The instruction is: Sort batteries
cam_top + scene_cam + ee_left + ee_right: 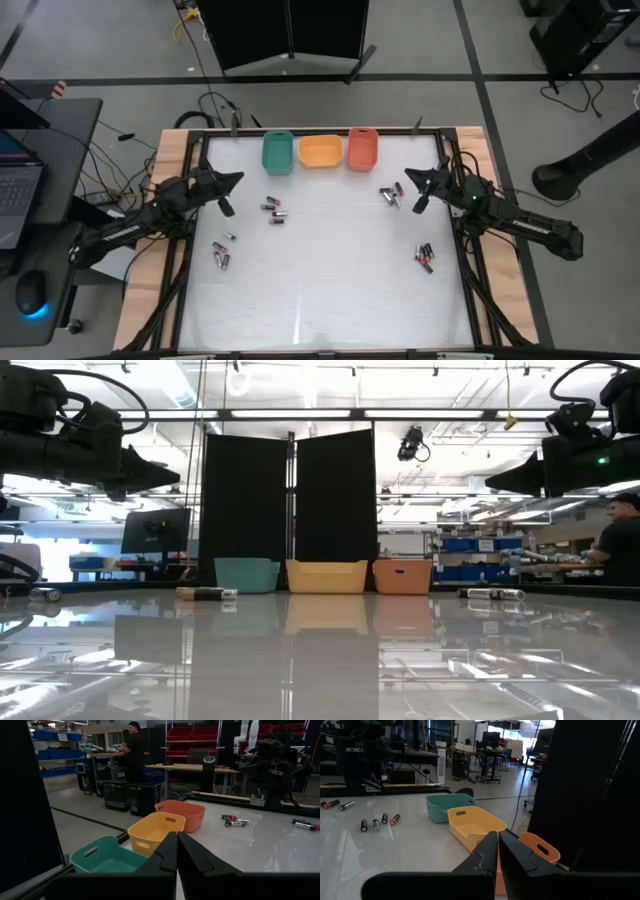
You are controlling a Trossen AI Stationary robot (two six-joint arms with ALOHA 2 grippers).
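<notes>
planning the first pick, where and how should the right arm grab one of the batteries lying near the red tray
Take one small cylindrical battery from the cluster lying flat beside the red plastic tray. Grip it across the middle of its round body, coming straight down from above, fingers either side of its long axis. It lies flat, and neighbours sit close, so an outer one is probably easier. The right gripper waits beside the cluster, fingers shut.

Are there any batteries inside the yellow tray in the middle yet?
No, in the right wrist view the yellow tray shows a bare inside, while the batteries lie loose on the table.
</notes>
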